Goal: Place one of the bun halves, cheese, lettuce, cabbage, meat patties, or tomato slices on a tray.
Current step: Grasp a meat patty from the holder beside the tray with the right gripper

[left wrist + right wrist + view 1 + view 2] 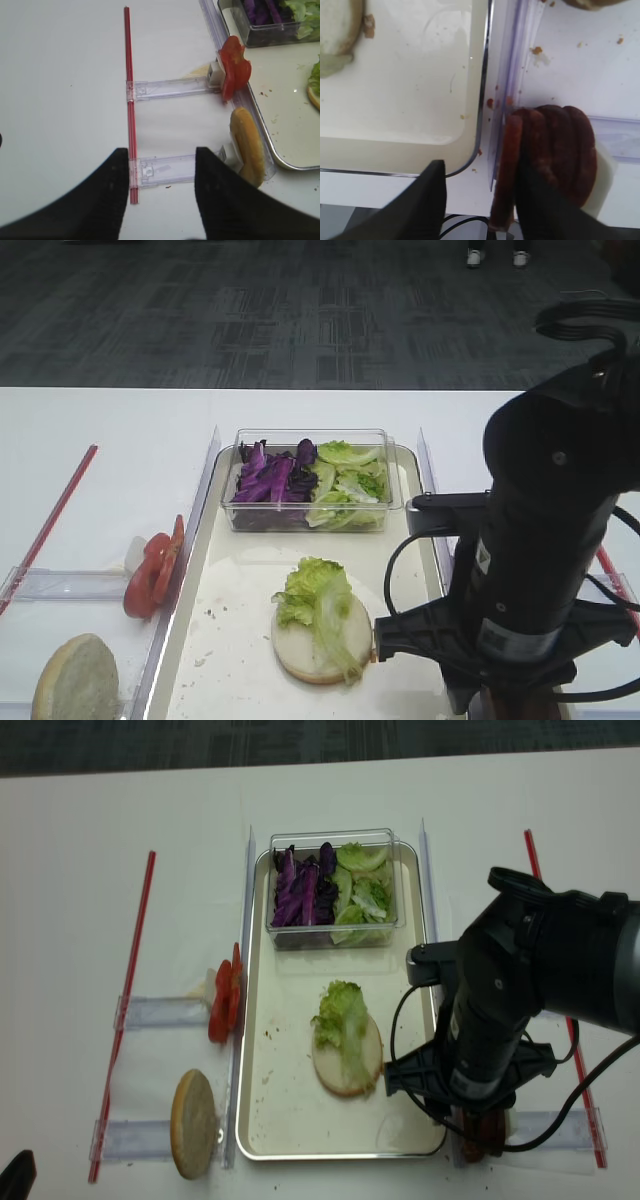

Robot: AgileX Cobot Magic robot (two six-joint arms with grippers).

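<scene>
Over the bench (pixel 100 440) from the high view my right arm hides its tool beside the tray (pixel 200 610), while at the right wrist the tool (pixel 480 200), part open, straddles the first of the meat patties (pixel 555 145), so I fear it could drag its neighbours or slip free.

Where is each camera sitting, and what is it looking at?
Exterior high: above the table's near edge, facing across the tray; the right arm's black body fills the right.
Realsense: overhead, looking straight down; the right arm covers the meat patties.
Right wrist: on the right gripper, looking down at the patties; its dark fingers straddle the end one.
Left wrist: on the left gripper, looking down at the tomato slices; open fingers show.
Shared: the exterior high and realsense views show the bun half topped with lettuce.
</scene>
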